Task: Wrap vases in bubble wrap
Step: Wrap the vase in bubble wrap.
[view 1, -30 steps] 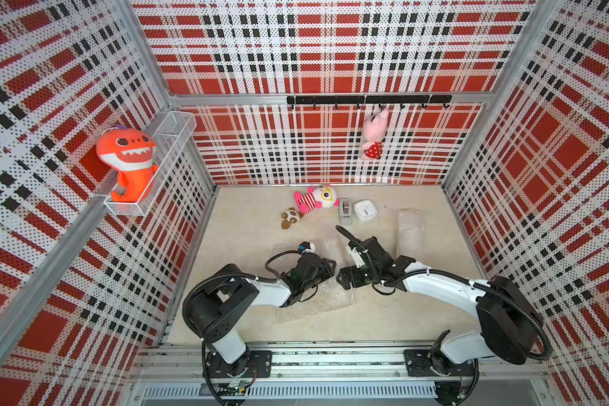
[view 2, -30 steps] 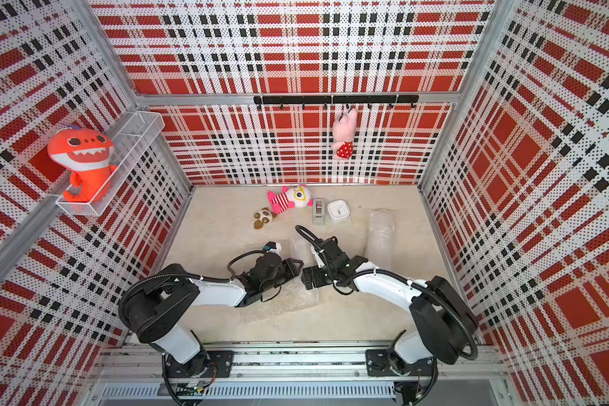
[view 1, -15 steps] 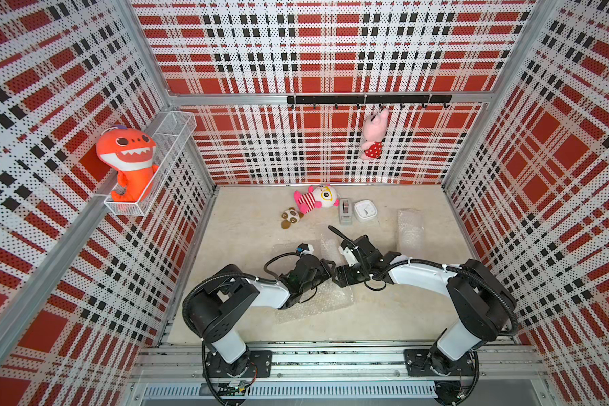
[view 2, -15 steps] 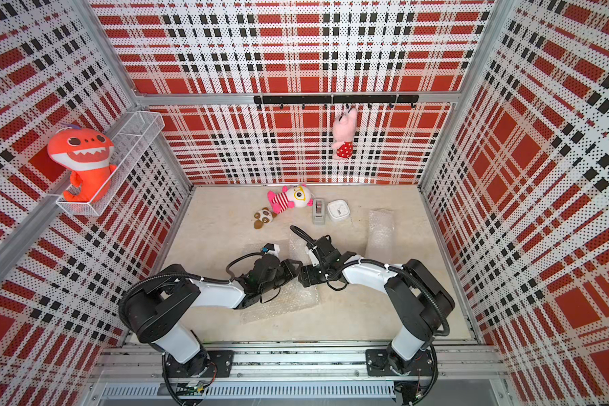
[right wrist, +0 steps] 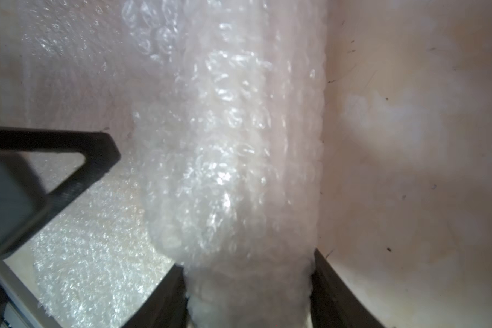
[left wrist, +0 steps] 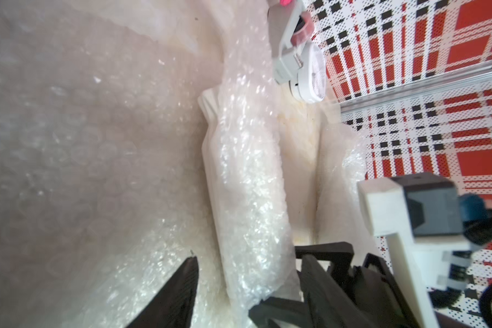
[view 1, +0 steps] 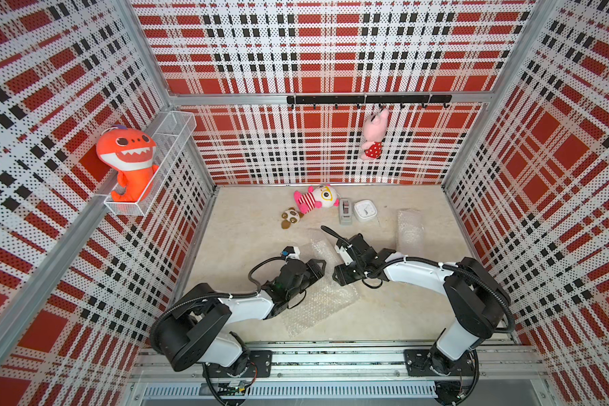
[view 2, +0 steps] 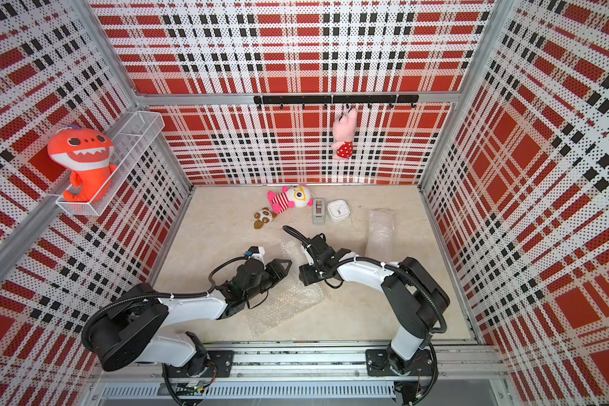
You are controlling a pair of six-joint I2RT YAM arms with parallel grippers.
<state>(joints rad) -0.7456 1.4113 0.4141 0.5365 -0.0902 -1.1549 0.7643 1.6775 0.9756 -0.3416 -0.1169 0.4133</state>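
Beige table (view 1: 247,232) carries the spread bubble wrap (view 1: 317,302), the vase (left wrist: 210,159) half rolled inside it. Right claw (right wrist: 247,264) clamps the wrapped vase; left claw (left wrist: 256,252) stands open astride it. Rolling seems underway; next, tumble it across the loose sheet.

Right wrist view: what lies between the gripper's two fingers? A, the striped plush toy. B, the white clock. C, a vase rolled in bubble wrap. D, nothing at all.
C: the bubble-wrapped vase runs between the fingers of the right gripper, which touch its two sides.
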